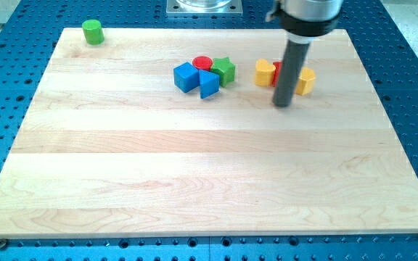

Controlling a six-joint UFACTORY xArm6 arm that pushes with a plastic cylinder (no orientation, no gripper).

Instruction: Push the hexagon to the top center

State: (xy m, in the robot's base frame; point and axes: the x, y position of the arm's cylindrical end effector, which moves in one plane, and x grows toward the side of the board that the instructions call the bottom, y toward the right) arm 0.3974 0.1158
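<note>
My tip [284, 104] rests on the board right of centre, just below a tight group of three blocks. In that group are a yellow heart-like block [265, 72], a red block [277, 69] mostly hidden behind the rod, and a yellow block [306, 81] with angled sides, possibly a hexagon. The tip sits between and slightly in front of the two yellow blocks; I cannot tell whether it touches them. A green block [92, 32], round or hexagonal, stands alone at the board's top left corner.
A cluster left of the tip holds a blue cube [186, 77], a red cylinder [202, 63], a green star [224, 70] and a blue triangle [208, 85]. The arm's base [205, 6] is at the top centre, beyond the wooden board [194, 174].
</note>
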